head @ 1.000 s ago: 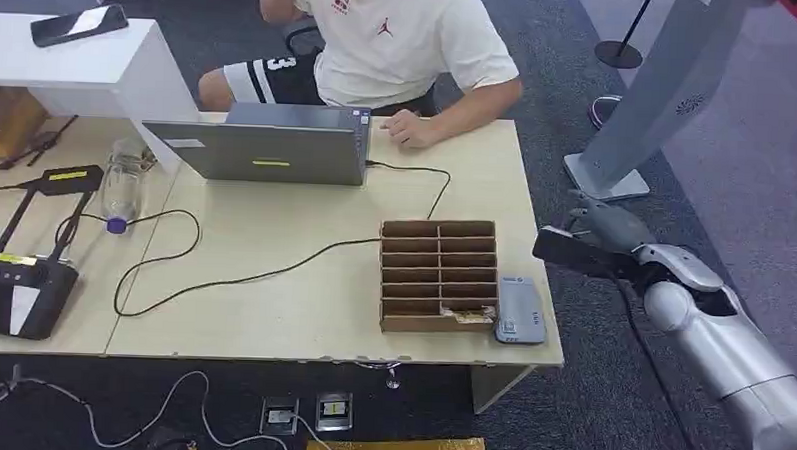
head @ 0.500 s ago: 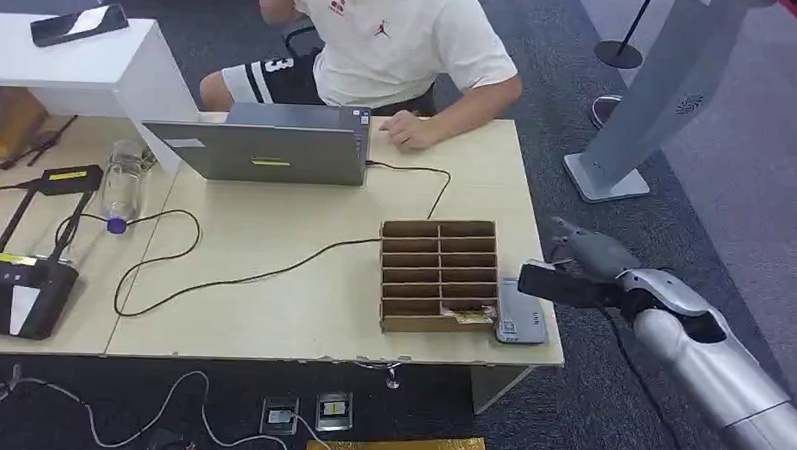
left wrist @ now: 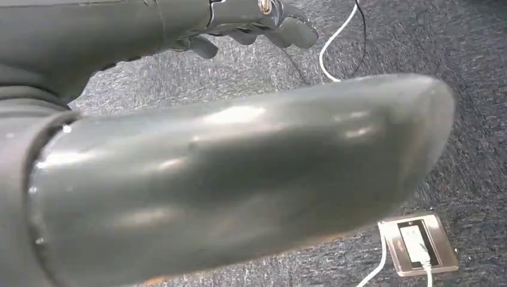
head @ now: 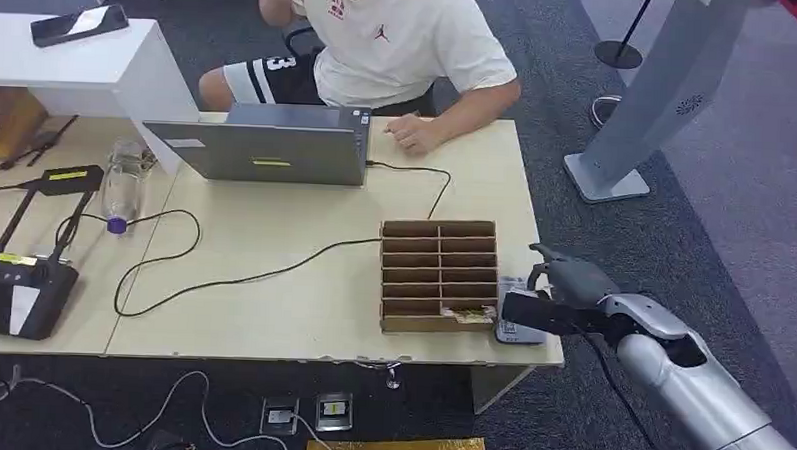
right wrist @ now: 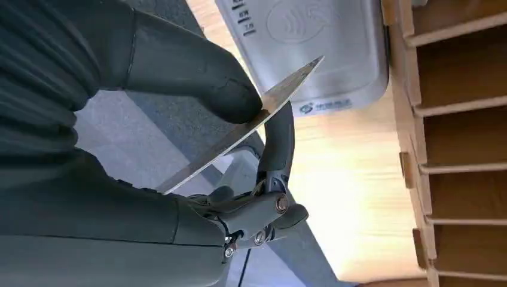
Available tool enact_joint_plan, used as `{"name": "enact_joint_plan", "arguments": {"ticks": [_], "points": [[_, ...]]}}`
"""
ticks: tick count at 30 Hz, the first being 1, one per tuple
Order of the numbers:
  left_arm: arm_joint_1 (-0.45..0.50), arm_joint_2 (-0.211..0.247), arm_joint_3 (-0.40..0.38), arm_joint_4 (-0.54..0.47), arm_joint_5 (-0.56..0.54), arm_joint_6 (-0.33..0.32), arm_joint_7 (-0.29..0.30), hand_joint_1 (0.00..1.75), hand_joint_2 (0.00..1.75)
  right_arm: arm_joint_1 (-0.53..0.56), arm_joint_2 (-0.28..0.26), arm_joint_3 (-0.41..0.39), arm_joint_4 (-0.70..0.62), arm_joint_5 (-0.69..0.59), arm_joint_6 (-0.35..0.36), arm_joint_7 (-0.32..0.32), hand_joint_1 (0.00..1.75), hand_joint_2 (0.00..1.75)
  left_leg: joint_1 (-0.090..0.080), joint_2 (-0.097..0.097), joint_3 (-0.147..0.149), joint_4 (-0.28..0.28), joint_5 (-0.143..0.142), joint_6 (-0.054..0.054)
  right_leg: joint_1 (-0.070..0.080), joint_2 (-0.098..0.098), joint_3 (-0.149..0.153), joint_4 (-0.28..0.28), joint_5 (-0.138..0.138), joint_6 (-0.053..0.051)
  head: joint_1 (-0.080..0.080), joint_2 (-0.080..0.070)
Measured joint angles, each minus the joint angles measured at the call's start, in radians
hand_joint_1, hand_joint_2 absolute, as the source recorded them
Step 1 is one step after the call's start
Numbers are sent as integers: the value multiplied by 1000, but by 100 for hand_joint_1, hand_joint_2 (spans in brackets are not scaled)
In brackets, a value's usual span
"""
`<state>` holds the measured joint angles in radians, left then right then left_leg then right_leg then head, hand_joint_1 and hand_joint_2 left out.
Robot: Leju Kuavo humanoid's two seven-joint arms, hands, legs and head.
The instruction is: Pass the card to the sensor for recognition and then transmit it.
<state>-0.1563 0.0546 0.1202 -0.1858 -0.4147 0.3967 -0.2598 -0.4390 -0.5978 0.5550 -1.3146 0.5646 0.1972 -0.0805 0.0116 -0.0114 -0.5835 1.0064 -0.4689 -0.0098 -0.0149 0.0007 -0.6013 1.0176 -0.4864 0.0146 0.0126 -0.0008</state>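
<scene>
My right hand (head: 576,282) pinches a dark card (head: 528,312) between thumb and fingers and holds it just over the grey sensor (head: 516,335) at the table's front right corner. My black wrist camera mount hides the middle of the sensor in the head view. In the right wrist view the card (right wrist: 251,122) appears edge-on under the thumb (right wrist: 197,72), tilted above the sensor (right wrist: 323,42) with its contactless symbol. Whether card and sensor touch is unclear. My left hand (left wrist: 257,18) hangs over the carpet, holding nothing, its fingers loosely bent.
A wooden slotted organizer (head: 439,274) stands right beside the sensor, with a small item in its front row. A person (head: 401,45) sits behind the table (head: 301,322) at a laptop (head: 267,150). A cable, a bottle (head: 124,180) and a black device (head: 17,292) lie to the left.
My right hand has carried the card leftward and down, from beyond the table's right edge to over the sensor. Everything on the table stays in place.
</scene>
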Motion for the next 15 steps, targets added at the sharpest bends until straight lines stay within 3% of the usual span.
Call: {"name": "enact_joint_plan", "arguments": {"ticks": [15], "points": [[0,0,-1,0,0,2,0,0,0,38,18,2,0,0,-8,0,175,175,0,0,0,0,0,0,0,0,0,0,0,0,0,0]]}}
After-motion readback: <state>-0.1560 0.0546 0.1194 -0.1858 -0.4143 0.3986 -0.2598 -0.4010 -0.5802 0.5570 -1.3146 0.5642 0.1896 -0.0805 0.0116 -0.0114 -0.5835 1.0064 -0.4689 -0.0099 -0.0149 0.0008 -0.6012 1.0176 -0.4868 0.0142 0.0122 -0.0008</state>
